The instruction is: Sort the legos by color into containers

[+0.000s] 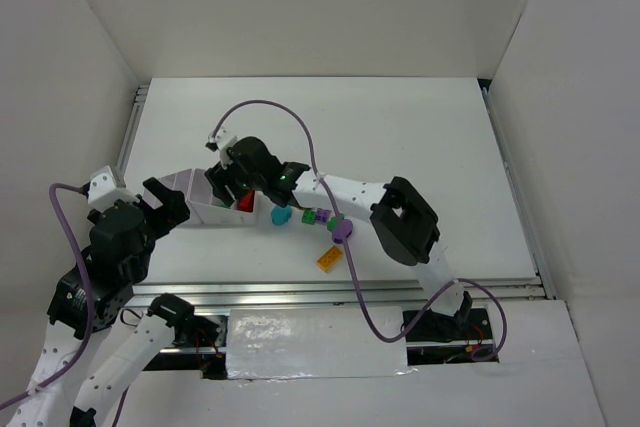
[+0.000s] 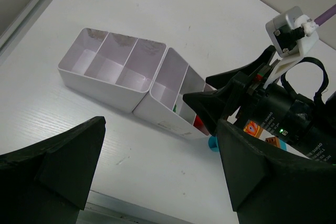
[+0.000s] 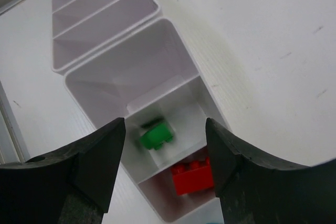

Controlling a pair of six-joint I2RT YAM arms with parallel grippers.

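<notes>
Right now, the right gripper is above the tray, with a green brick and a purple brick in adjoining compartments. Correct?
No: beside the green brick lies a red brick, not a purple one. The right wrist view shows them in adjoining tray compartments, the right gripper above.

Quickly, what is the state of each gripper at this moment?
Left gripper: open, holding nothing.
Right gripper: open, holding nothing; a green lego lies in the tray compartment below it.

Wide-spread black pincer (image 2: 159, 123); white plastic compartmented tray (image 2: 100, 90) lies ahead of its fingertips, a second black arm (image 2: 273, 114) over the tray's right-finger end.
</notes>
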